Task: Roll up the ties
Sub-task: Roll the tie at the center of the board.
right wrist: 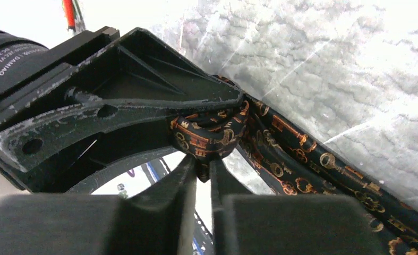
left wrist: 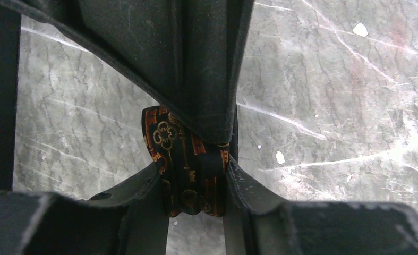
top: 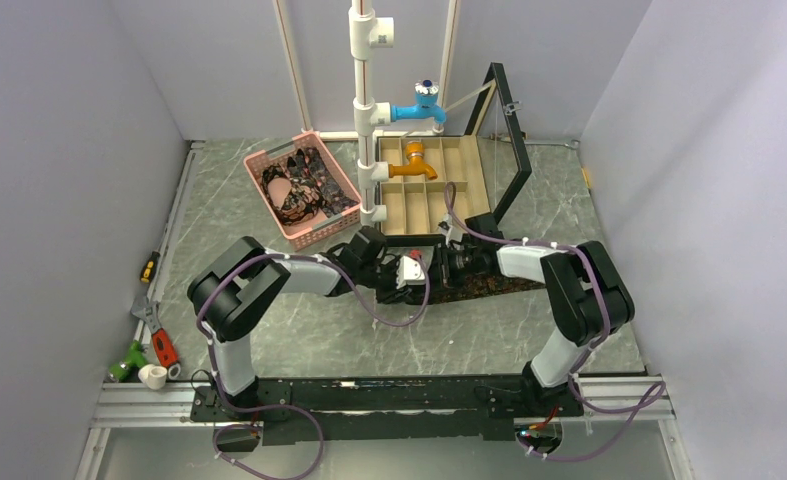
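Observation:
One tie [top: 499, 286], dark with an orange key pattern, lies on the marble table in front of the right arm, its left end wound into a small roll. My left gripper [top: 401, 272] and right gripper [top: 439, 265] meet at that roll. In the left wrist view my left gripper [left wrist: 196, 183] is partly open around the rolled end [left wrist: 169, 139]. In the right wrist view my right gripper [right wrist: 203, 166] is shut on the roll [right wrist: 209, 135], and the flat tie [right wrist: 313, 170] trails away to the right. More ties [top: 304, 180] lie in the pink basket.
The pink mesh basket [top: 259, 160] stands at the back left. A wooden compartment box [top: 469, 180] with its lid open stands at the back centre. A white pipe stand [top: 367, 120] carries blue and orange taps. Hand tools [top: 154, 345] lie at the left edge.

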Tool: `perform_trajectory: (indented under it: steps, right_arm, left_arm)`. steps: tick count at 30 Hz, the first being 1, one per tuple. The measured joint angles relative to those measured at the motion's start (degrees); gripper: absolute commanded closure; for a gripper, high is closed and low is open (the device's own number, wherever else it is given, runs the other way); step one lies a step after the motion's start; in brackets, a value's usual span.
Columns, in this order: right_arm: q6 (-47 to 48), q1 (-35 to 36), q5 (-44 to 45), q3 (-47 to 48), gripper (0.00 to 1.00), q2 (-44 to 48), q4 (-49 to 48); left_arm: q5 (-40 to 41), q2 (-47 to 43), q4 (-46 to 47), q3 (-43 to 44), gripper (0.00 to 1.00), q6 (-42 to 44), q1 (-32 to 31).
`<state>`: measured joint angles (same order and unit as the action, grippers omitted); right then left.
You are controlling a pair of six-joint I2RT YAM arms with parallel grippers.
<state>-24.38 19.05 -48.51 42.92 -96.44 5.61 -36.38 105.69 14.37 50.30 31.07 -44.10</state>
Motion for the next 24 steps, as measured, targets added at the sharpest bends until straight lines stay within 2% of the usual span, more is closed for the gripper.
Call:
perform_trajectory:
  steps: [2, 3, 4, 7, 15, 24]
  right_arm:
    - [0.07, -0.04, -0.44, 0.11, 1.0, 0.0, -0.37]
    - [0.17, -0.22, -0.35, 0.11, 1.0, 0.0, -0.42]
    - [0.26, -0.46, 0.02, 0.07, 1.0, 0.0, -0.31]
    - [0.9, -1.7, 0.68, -0.35, 1.0, -0.02, 0.07]
    - [4.85, -5.95, -1.51, -0.17, 1.0, -4.66, 2.34]
    - [8.22, -6.75, -3.8, 0.87, 1.0, -5.68, 4.7]
  left_arm:
    - [0.17, 0.0, -0.83, 0.42, 0.46, 0.46, 0.0]
    - [0.07, 0.0, -0.92, 0.46, 0.33, 0.81, 0.04]
    - [-0.09, 0.0, -0.81, 0.44, 0.24, 1.16, 0.22]
    - [-2.1, -0.02, 0.26, -0.55, 0.14, 0.72, 1.64]
    - [-8.46, -0.33, 11.85, -7.06, 0.11, -0.74, 5.03]
    - [-9.88, 4.52, 19.43, -4.68, 0.13, -2.78, 3.39]
